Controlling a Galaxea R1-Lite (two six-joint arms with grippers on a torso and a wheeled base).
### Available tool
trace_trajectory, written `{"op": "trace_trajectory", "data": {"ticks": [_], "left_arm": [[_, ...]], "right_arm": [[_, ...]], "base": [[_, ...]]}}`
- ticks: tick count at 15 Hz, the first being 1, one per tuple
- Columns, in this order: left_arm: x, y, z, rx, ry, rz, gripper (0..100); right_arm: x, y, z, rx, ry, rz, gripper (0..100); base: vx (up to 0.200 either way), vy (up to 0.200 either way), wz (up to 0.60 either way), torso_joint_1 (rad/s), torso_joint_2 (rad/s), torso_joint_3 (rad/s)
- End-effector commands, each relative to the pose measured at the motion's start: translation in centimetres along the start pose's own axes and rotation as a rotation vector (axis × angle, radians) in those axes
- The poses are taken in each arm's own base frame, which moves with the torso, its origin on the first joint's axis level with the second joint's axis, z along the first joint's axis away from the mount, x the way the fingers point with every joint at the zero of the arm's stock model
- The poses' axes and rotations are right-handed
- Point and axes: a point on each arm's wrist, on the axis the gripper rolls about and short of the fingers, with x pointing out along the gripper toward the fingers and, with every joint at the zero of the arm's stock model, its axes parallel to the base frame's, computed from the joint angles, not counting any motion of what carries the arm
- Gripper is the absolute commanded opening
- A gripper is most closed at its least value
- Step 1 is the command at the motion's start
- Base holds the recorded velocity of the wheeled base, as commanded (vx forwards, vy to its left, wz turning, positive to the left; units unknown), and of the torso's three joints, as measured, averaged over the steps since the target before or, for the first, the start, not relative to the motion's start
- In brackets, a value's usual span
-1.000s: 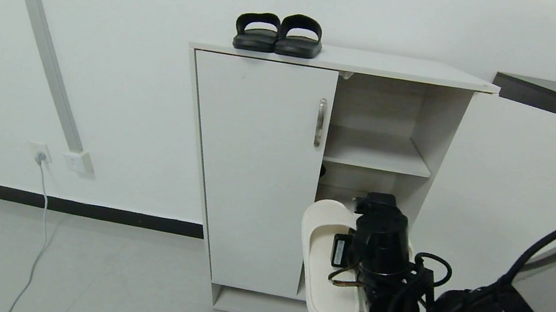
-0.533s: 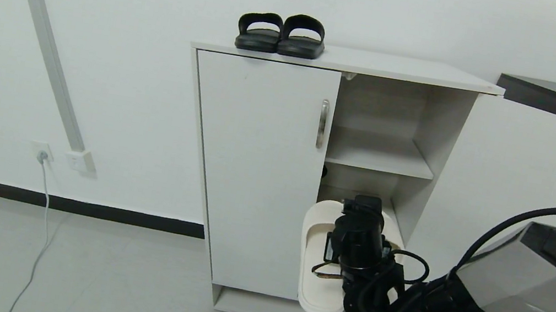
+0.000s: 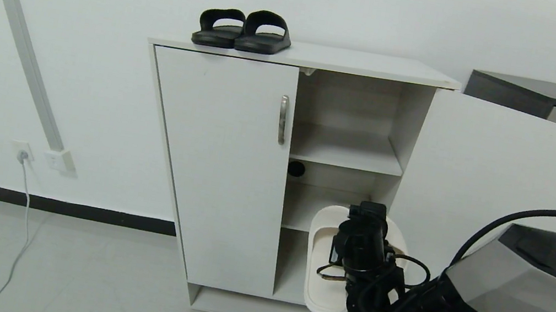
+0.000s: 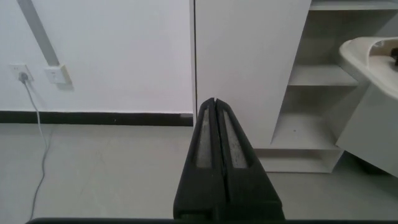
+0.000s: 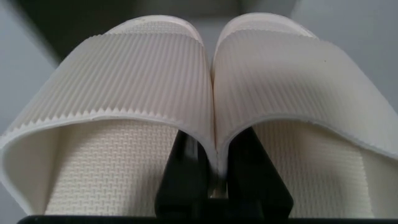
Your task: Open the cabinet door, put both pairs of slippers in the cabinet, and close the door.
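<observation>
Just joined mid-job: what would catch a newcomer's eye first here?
The right gripper pinches the white slippers together at the open right half of the cabinet, level with the lower shelves. The black slippers sit side by side on the cabinet top, toward its left end, and the right door stands wide open.

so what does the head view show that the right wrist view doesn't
Head view: black slippers on the cabinet top, its left door shut, right door swung open, shelves inside. Right wrist view: ribbed straps close up, right gripper shut on their inner edges. Both: the white slippers.
</observation>
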Motion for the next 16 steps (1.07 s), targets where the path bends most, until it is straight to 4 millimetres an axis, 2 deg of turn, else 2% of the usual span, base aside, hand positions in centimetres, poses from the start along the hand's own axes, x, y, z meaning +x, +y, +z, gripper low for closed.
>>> {"op": "trace_trajectory", "data": {"ticks": [1,5,16], "left_arm": [[0.0,0.0,0.0,0.0,0.001,0.003,0],[0.0,0.0,0.0,0.002,0.002,0.003,0],[0.0,0.0,0.0,0.0,0.002,0.001,0]], "right_arm": [[0.6,-0.2,-1.2,-0.012,0.023,0.01,0],[1.2,-0.1,-3.5,-0.014,0.033,0.106,0],[2.4,0.3,-6.1,-0.053,0.064,0.106,0]], "base": [[0.0,0.0,0.0,0.0,0.0,0.0],[0.0,0.0,0.0,0.0,0.0,0.0],[0.0,0.0,0.0,0.0,0.0,-0.019]]}}
